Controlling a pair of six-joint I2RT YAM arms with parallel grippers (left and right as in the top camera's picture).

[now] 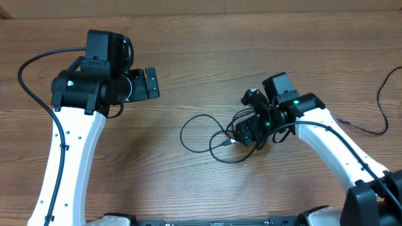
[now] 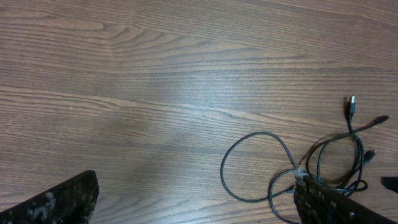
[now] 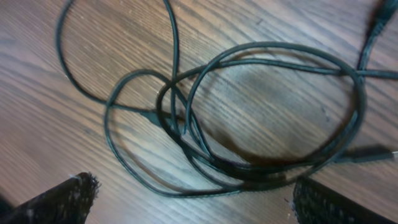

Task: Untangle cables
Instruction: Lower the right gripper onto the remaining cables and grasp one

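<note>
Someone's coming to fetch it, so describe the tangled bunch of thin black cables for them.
On the brown wooden table, look right of centre, beneath the open right gripper on its white arm. The tangled bunch of thin black cables lies there, one wide loop spilling leftward. Unlike the thicker black wires fixed to the arms, these lie loose on the wood.

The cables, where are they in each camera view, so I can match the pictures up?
Overhead: the cables lie right of centre, partly under the right gripper.
Left wrist: lower right, running down to the bottom edge.
Right wrist: they fill most of the frame, above the fingers.
Shared landmark: the wood-grain table beneath them in every view.
</note>
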